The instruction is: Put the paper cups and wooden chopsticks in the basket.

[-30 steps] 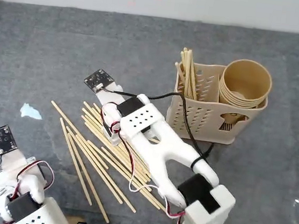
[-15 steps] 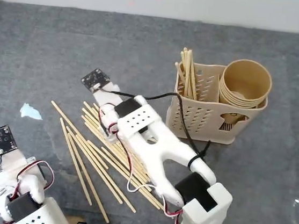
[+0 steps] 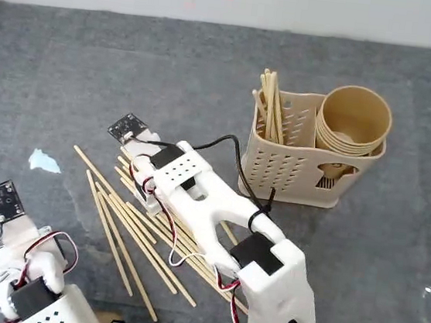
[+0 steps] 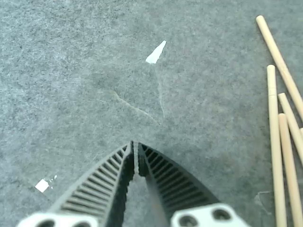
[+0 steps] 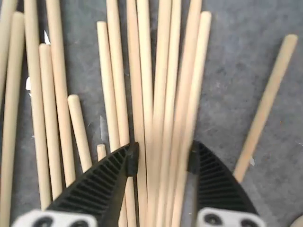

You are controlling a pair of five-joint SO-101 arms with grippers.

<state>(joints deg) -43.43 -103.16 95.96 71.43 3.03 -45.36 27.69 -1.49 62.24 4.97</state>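
Straddling chopsticks (image 5: 161, 85) lying lengthwise between its jaws: right gripper (image 5: 163, 153) parted | left gripper (image 4: 134, 145) closed

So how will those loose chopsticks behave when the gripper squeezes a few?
The chopsticks look thin, straight and rigid, so probably stiff and light. They are round and lie loose on the mat, so a nudge likely rolls them. The open right gripper straddles several, so one may slip out.

My tabletop (image 3: 71, 59) is soft and grey. A pale wall (image 3: 234, 0) stands behind the tabletop. A small paper scrap (image 3: 44, 161) lies on it.
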